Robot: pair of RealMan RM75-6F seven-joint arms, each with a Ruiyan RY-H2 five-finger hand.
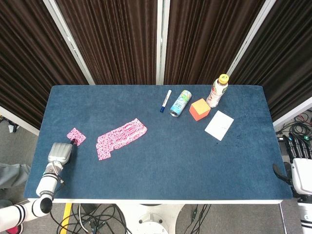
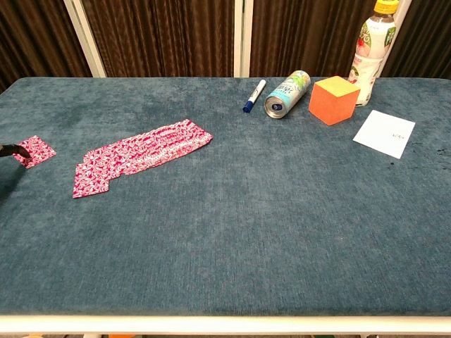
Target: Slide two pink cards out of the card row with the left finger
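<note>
A row of overlapping pink patterned cards (image 1: pixel 121 138) (image 2: pixel 141 156) lies slantwise on the blue table, left of centre. One pink card (image 1: pixel 76 136) (image 2: pixel 35 151) lies alone to the row's left, apart from it. My left hand (image 1: pixel 59 154) sits near the table's front left corner with one dark finger stretched out. Its fingertip (image 2: pixel 8 149) touches the lone card's near edge, and its other fingers are tucked out of sight. My right hand (image 1: pixel 300 158) hangs off the table's right edge, far from the cards and holding nothing.
At the back right stand a blue marker (image 1: pixel 165 101), a can on its side (image 1: pixel 180 103), an orange cube (image 1: pixel 199 109), a drink bottle (image 1: pixel 219 91) and a white paper (image 1: pixel 219 125). The table's left edge (image 1: pixel 36 146) is close to the lone card.
</note>
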